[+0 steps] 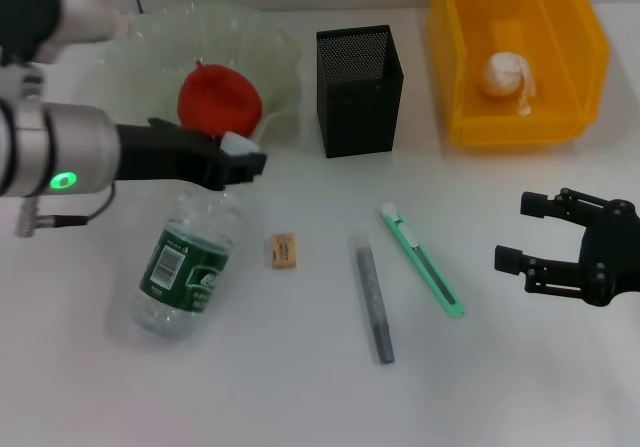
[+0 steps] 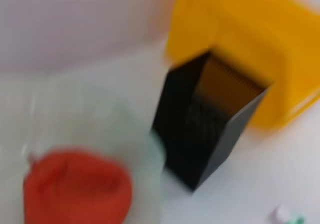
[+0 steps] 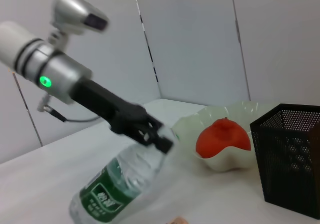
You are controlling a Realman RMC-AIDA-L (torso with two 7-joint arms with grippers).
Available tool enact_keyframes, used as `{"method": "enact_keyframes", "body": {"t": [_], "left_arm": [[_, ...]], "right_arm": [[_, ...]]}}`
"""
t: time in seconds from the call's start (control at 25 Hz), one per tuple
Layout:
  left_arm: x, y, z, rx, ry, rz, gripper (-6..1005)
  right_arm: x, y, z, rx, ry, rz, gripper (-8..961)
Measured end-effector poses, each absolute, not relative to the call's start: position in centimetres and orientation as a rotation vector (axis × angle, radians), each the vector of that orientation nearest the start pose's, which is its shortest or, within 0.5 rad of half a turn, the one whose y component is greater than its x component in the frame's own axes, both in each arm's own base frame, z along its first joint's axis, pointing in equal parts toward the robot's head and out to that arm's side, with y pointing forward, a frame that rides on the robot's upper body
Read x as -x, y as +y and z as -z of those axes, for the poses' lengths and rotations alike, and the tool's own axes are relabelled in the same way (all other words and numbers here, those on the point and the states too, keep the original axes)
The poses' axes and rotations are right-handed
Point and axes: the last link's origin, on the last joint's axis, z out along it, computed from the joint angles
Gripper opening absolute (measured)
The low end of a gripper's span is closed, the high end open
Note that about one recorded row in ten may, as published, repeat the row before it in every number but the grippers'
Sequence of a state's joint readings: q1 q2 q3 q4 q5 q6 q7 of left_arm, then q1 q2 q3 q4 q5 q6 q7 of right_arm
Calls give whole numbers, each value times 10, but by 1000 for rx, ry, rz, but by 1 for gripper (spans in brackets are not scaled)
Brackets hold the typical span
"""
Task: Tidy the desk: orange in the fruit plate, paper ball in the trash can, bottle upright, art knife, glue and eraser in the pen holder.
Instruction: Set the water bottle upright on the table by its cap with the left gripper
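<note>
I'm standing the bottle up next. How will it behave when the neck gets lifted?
The bottle looks empty and clear, so probably light and easily tipped once upright. Its round body could roll sideways on the smooth desk. The left end effector sits at its cap end; thin plastic may flex.

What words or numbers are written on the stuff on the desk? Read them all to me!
Bottle label: white lettering and a barcode show on the dark green, too small to read.
Eraser: a faint mark, not readable.
Art knife, glue, pen holder, trash can: no writing visible.
</note>
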State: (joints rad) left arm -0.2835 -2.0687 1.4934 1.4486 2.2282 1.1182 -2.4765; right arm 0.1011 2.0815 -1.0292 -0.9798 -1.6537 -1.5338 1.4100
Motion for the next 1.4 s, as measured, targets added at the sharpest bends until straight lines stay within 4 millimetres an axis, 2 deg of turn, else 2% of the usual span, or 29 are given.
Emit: {"method": "enact_keyframes", "body": {"t": [0.04, 0.16, 0.24, 0.52, 0.68, 0.72, 1.28, 1.4], "left_arm": [[199, 331, -3, 2499, -885, 203, 455], [199, 331, -3, 2499, -885, 203, 454], [215, 313, -37, 2504, -698, 350, 453], [235, 307, -63, 2467, -703, 398, 445], [237, 305, -69, 2453, -672, 417, 445], [241, 306, -76, 2426, -654, 425, 444], [246, 310, -84, 2388, -615, 424, 444], [257, 315, -85, 2353, -642, 429, 444]], "right_arm": [[-296, 253, -22, 2588, 648, -733, 797], [-296, 253, -22, 2588, 649, -734, 795], [-295, 254, -22, 2591, 646, -735, 794], [-289, 258, -20, 2610, 639, -753, 789], [-288, 258, -20, 2615, 637, -754, 787], [-288, 258, -19, 2618, 637, -754, 786], [-288, 256, -20, 2621, 643, -765, 777], [-288, 255, -20, 2624, 643, -767, 775]]}}
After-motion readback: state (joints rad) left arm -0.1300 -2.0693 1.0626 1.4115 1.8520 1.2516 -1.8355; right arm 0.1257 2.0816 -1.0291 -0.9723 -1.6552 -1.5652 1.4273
